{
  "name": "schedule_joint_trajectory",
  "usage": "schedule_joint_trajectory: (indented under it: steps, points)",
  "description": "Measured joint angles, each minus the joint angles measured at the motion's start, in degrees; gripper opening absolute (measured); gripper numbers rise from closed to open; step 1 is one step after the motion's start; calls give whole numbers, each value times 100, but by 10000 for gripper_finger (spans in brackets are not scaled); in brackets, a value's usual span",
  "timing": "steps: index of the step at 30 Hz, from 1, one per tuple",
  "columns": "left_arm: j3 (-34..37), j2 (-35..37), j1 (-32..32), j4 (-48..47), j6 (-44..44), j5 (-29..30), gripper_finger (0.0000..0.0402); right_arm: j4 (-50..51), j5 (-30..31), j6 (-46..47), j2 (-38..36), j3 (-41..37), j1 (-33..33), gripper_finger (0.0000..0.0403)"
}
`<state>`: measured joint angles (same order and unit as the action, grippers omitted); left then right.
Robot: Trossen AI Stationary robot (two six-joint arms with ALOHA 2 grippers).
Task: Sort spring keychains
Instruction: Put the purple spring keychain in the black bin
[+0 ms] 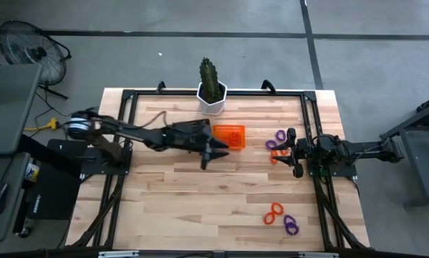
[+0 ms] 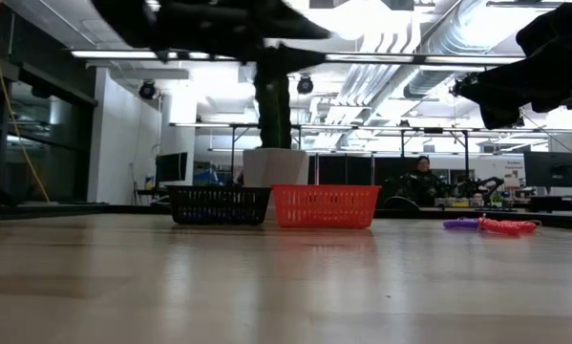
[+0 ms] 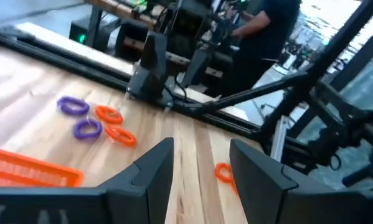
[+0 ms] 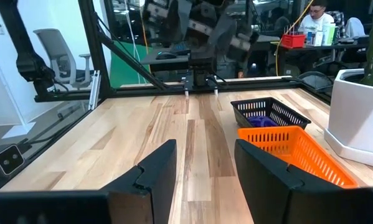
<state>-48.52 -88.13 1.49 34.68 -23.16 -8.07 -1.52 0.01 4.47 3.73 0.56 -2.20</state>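
Spring keychains lie in two groups on the table. Purple and orange ones lie just before my right gripper; the left wrist view shows them as purple and orange loops. An orange and a purple one lie near the front right. My left gripper hangs open above the table beside the orange basket, nothing between its fingers. My right gripper is open at the right edge. The black basket holds purple loops.
A white pot with a cactus stands at the far edge behind the baskets. A black frame runs around the tabletop. Bare wood spreads across the near half. People sit in the room beyond.
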Motion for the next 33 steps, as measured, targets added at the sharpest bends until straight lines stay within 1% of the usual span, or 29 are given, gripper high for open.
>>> schedule_joint_trajectory:
  steps: [3,7,11,13,17,21,23,28,31,33]
  points:
    - [519,775,173,-57,225,-77,156,0,-2,0,0,0,1,157]
    - [1273,1906,307,-653,506,-64,156,0,0,0,1,1,2,156]
    - [2049,3055,298,-1240,529,-144,156,0,-2,0,0,1,1,158]
    - [2403,3618,224,-1419,491,-131,156,0,0,0,0,2,0,157]
    - [3042,4539,-150,-1975,480,246,156,0,-2,0,0,2,2,157]
    - [3381,5114,-665,-2335,473,722,156,0,-2,0,0,1,2,158]
    - [3558,5321,-874,-2527,472,846,156,0,-2,0,0,0,2,156]
    - [4093,5805,-1028,-2578,530,742,156,0,-1,1,0,2,0,158]
    - [4316,6036,-1018,-2586,790,585,156,0,0,0,0,2,2,157]
    - [4415,6215,-1018,-2601,982,581,156,0,-2,0,1,1,2,156]
